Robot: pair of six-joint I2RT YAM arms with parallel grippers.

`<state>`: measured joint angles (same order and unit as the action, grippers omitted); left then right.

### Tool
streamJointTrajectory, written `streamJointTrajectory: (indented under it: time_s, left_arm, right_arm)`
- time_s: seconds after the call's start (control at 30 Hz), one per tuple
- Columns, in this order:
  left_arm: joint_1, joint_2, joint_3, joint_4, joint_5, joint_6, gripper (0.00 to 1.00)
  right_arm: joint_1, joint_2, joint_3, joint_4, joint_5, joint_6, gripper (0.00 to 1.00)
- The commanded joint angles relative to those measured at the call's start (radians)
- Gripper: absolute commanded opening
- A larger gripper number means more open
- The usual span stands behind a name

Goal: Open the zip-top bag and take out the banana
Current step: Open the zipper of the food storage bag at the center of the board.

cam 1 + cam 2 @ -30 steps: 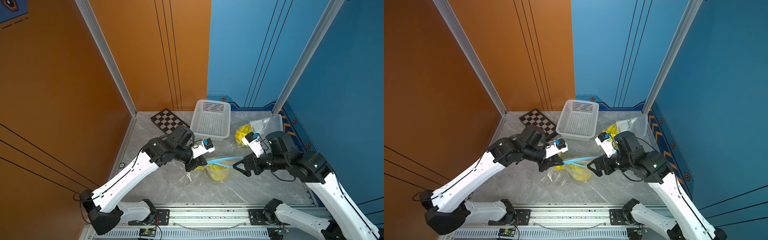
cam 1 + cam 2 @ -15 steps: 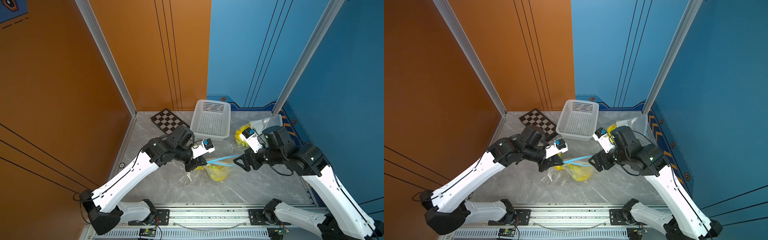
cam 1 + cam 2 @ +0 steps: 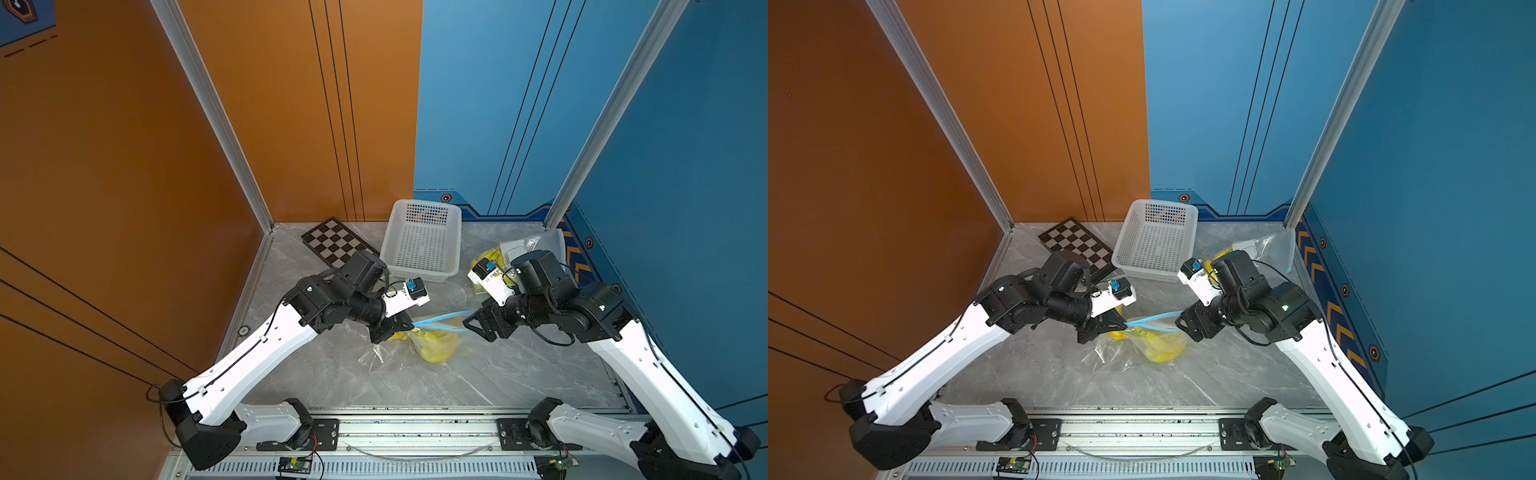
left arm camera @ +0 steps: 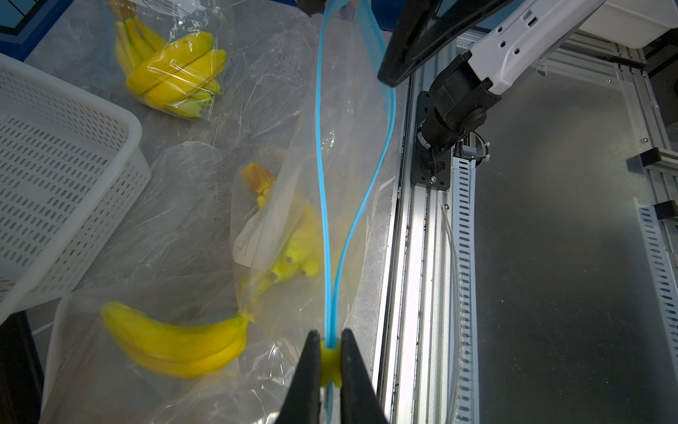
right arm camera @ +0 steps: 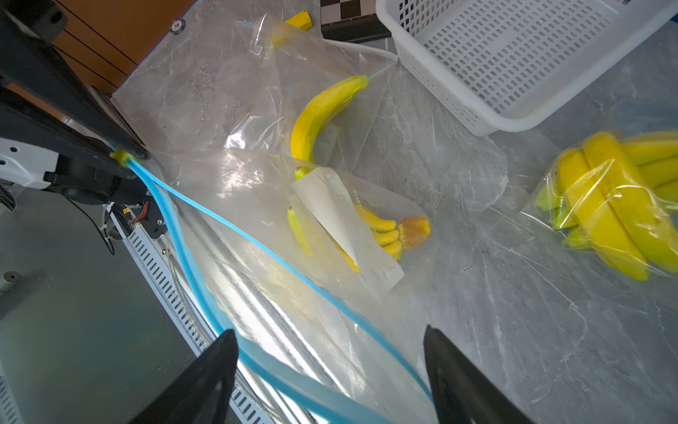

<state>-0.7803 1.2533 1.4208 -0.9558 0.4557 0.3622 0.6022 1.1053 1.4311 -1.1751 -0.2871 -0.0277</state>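
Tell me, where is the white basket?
In both top views the white basket sits at the back of the table, near the blue wall, between the checkerboard and a bagged bunch of bananas.

- Three clear bags are showing on the counter [image 3: 415, 386]: the blue-zip bag [image 5: 264, 286], the single-banana bag [image 5: 257, 110] and the far bag [image 4: 190, 25].
- Two banana bunches are sitting in bags: a small bunch [image 5: 381, 227] in the blue-zip bag and a bigger bunch [image 4: 172, 77] in the far bag.
- One single banana [image 5: 315, 110] is lying in the single-banana bag.
- One white basket [image 3: 420, 249] is standing at the back.
- One checkerboard [image 3: 332, 245] is lying beside it.
- Two arms are reaching in, the left arm [image 3: 257, 353] and the right arm [image 3: 648, 361].
- Two claws are showing: the left claw [image 4: 330, 334] and the right claw [image 5: 329, 328].
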Motion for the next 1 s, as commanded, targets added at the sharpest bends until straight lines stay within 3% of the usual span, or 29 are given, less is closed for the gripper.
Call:
streamJointTrajectory:
  time_s: [0.0, 0.4, 0.5, 0.57, 0.6, 0.63, 0.7, 0.8, 0.9, 0.97]
  left_arm:
    - [-0.005, -0.022, 0.003, -0.023, -0.012, 0.020, 0.00]
    - [-0.004, -0.018, 0.008, -0.031, -0.014, 0.043, 0.00]
    - [-0.001, -0.007, 0.020, -0.029, -0.022, 0.053, 0.00]
    - [0.009, 0.007, 0.036, -0.030, -0.017, 0.053, 0.00]
    - [0.017, 0.017, 0.046, -0.029, -0.018, 0.043, 0.06]
    - [0.029, 0.029, 0.062, -0.029, -0.018, 0.023, 0.21]
    - [0.062, 0.047, 0.099, -0.028, 0.004, -0.007, 0.56]
    - [0.090, 0.058, 0.154, 0.017, 0.000, -0.072, 0.95]
    - [0.120, 0.049, 0.184, 0.122, -0.037, -0.207, 0.98]
    - [0.142, 0.050, 0.213, 0.184, -0.092, -0.352, 0.98]
  right_arm:
    - [-0.002, 0.007, -0.024, -0.015, 0.004, -0.049, 0.79]
    - [0.041, 0.131, 0.032, -0.014, 0.005, -0.148, 0.61]
    - [0.046, 0.157, 0.046, -0.003, -0.020, -0.140, 0.42]
    - [0.030, 0.163, 0.067, 0.009, -0.063, -0.103, 0.17]
    - [0.011, 0.158, 0.076, 0.017, -0.080, -0.071, 0.06]
    - [-0.024, 0.144, 0.080, 0.036, -0.100, -0.024, 0.00]
    - [-0.106, 0.099, 0.066, 0.089, -0.158, 0.070, 0.00]
    - [-0.224, 0.018, 0.038, 0.163, -0.206, 0.218, 0.00]
    - [-0.292, -0.026, 0.075, 0.180, -0.123, 0.394, 0.00]
    - [-0.290, -0.047, 0.109, 0.181, 0.005, 0.536, 0.00]
